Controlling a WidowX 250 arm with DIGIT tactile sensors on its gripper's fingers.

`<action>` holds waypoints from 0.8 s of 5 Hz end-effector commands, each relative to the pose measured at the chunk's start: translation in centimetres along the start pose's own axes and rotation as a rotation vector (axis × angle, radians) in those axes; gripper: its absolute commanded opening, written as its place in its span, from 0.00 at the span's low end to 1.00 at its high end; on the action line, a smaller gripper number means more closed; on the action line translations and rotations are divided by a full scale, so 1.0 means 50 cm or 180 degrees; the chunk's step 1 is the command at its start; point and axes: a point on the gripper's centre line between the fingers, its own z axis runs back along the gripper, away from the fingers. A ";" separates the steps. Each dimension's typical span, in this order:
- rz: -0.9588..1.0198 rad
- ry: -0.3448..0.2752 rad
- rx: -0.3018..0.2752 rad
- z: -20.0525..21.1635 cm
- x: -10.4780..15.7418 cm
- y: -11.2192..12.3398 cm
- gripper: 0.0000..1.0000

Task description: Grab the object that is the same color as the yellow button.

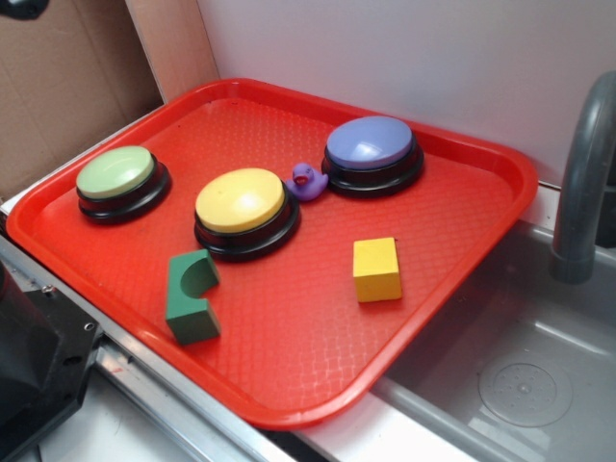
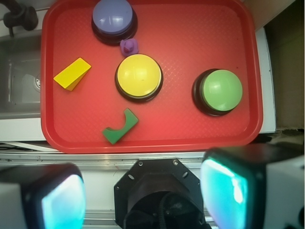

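On the red tray (image 1: 289, 409) | yellow cube (image 1: 376, 269) sitting lower right of the yellow button (image 1: 241, 200), untouched | gripper (image 2: 143, 195) hanging high at the wrist view's bottom edge, fingers (image 2: 233, 186) spread, holding nothing | grab not yet begun.

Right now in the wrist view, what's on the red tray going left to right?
Yellow cube block → green block with an arched cutout → round yellow-topped push button → round pale green-topped push button. Purple button and duck overlap these, so omitted.
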 end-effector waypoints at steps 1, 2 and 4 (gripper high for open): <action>0.0000 0.0000 0.0000 0.000 0.000 0.000 1.00; 0.0091 0.0012 -0.0007 -0.011 0.009 -0.017 1.00; 0.0673 -0.0006 -0.0099 -0.052 0.037 -0.072 1.00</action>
